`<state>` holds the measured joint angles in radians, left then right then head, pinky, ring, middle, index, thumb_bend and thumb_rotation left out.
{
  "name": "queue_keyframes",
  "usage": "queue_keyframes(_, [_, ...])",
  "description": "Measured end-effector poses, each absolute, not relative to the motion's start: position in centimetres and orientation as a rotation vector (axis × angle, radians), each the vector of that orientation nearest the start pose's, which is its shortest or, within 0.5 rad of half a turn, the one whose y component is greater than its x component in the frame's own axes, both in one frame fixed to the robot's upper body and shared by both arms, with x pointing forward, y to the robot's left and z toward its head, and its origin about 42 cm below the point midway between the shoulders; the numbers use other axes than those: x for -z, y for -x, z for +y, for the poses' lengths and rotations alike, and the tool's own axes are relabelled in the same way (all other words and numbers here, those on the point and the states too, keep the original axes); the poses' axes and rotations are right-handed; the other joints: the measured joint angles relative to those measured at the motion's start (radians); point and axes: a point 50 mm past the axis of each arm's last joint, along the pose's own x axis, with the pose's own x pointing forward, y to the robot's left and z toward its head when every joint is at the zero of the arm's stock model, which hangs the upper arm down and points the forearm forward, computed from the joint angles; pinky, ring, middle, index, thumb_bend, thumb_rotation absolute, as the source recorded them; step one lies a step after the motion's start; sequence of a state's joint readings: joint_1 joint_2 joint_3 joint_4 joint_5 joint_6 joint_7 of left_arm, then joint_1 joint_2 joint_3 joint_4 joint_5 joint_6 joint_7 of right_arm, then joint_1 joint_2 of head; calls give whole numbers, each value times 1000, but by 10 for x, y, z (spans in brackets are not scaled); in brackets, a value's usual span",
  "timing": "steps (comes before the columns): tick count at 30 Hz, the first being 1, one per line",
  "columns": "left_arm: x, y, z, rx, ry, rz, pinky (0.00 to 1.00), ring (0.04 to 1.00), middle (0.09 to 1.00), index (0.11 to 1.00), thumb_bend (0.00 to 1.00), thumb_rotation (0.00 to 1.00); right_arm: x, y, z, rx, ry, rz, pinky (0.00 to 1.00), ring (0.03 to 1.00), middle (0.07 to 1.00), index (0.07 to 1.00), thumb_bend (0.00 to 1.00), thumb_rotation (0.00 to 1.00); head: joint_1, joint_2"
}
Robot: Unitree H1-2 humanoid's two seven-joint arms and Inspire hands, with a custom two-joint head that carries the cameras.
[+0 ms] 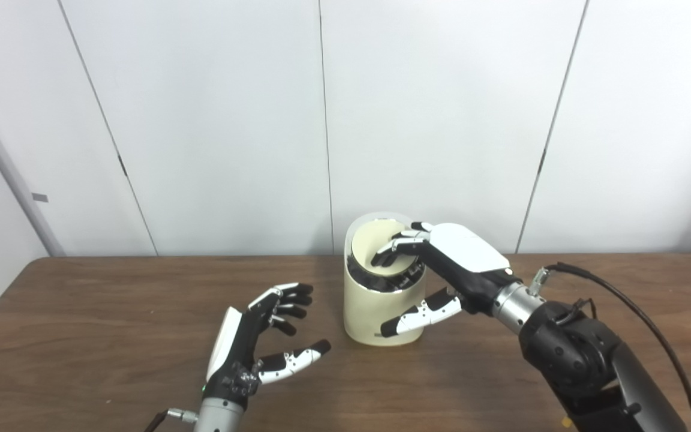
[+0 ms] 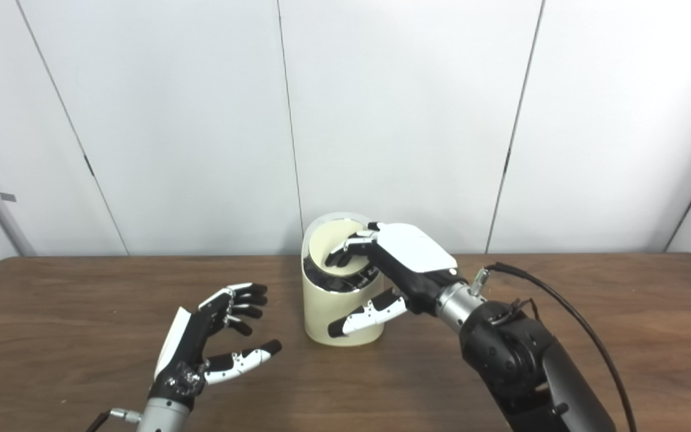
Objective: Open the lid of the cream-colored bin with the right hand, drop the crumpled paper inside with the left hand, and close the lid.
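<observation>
Over the near-left part of the brown wooden table [image 1: 81, 336], the left hand [image 1: 255, 345] hovers with its palm turned toward the middle, fingers spread and lightly curled, thumb pointing right, holding nothing; no crumpled paper shows in it or on the table around it. Just to its right, near the middle of the table and closer to the far edge, stands the cream-colored bin [image 1: 381, 312], a short upright cylinder with a smooth, pale wall and a dark band under its top rim. Its round lid [image 1: 375, 240] is tilted, its raised far side leaning toward the white panelled wall [image 1: 441, 120] behind the table, with a dark gap showing at the front of the mouth. The right hand [image 1: 447, 264] reaches in from the right and lies over the top of the bin: its fingers [image 2: 351, 249] are curled down onto the lid's pale face, pressed close together, while the thumb rests against the front of the bin's wall lower down. The hand and wrist cover the bin's right side. A black cable [image 1: 633, 312] loops over the right forearm.
</observation>
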<state>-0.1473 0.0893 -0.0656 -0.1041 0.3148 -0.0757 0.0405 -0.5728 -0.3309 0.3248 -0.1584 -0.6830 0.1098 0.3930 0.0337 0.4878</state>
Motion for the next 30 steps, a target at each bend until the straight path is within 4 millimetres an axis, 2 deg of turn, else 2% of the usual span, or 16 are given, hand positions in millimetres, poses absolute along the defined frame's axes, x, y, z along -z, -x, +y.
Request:
queue_keyframes(4, [-172,-324,207,39,-393,-342,533,659,710,737,690,51,-292,-396,-167,-441,1170,-486,989,872,707,701,764,552,0,3])
queue_keyframes(8, [-173,-324,207,40,-394,-329,546,669,718,742,694,82,-291,-396,-166,-447,1176,-479,998,870,702,697,760,482,2,5])
queue_keyframes(13, [-173,-323,208,40,-395,-329,538,665,715,743,694,69,-290,-396,-164,-450,1193,-478,983,863,703,692,761,471,2,8])
queue_keyframes(21, [-174,-323,208,42,-397,-330,541,666,713,742,688,63,-290,-395,-161,-446,1302,-511,972,868,702,692,741,546,3,11])
queue_keyframes(25, [-176,-322,209,42,-397,-336,536,662,713,743,692,80,-293,-395,-161,-454,1361,-532,991,869,699,692,770,550,3,11])
queue_keyframes(30, [-177,-322,208,42,-397,-337,542,664,713,745,690,79,-293,-395,-160,-456,1363,-532,961,865,700,695,769,557,3,11])
